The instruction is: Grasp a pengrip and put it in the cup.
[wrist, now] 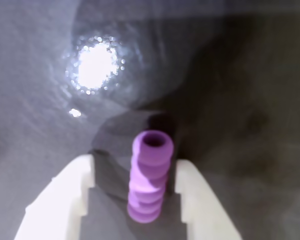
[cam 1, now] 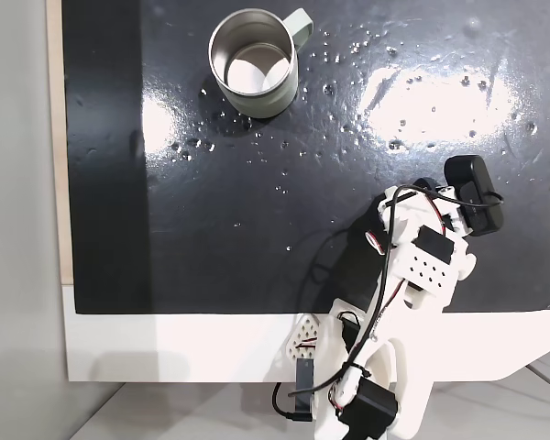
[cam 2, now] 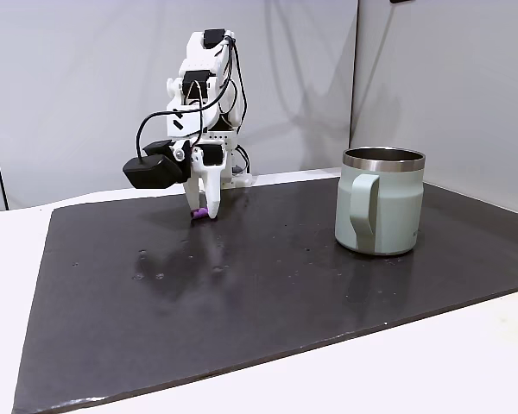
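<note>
Claw [wrist: 151,192] was down on the mat, fingers spread either side of the pengrip [wrist: 150,182], not yet pinching. Cup [cam 2: 381,202] sat well apart. Risk, imo: soft ribbed tube squirts out w/ an off-centre squeeze.

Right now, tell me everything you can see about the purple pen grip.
The pengrip is a tiny purple tube, soft-looking and ribbed along its side, with an open hollow end facing away in the wrist view. It lies on the dark mat, between the two white fingers of the gripper, which flank it closely; whether they press it I cannot tell. In a fixed view it shows as a purple speck at the fingertips, far from the cup.
</note>
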You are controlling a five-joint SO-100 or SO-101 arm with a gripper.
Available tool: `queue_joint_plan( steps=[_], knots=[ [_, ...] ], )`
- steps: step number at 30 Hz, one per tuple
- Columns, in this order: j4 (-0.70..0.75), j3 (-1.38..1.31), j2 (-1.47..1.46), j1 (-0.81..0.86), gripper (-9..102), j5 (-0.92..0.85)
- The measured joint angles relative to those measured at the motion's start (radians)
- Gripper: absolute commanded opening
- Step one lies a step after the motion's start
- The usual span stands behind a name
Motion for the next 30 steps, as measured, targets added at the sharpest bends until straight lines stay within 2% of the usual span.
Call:
queue_joint_plan(
  steps=[3, 12, 22, 24, 30],
  knots=[
    [-0.006, 0.006, -0.008, 0.005, 19, -0.014],
    [-0.006, 0.005, -0.015, 0.006, 1, -0.037],
    [0.000, -0.002, -0.015, 0.006, 0, -0.044],
    [0.046, -0.040, -0.031, -0.006, 0, -0.017],
    [0.350, -0.256, -0.003, -0.143, 0, 0.126]
  ],
)
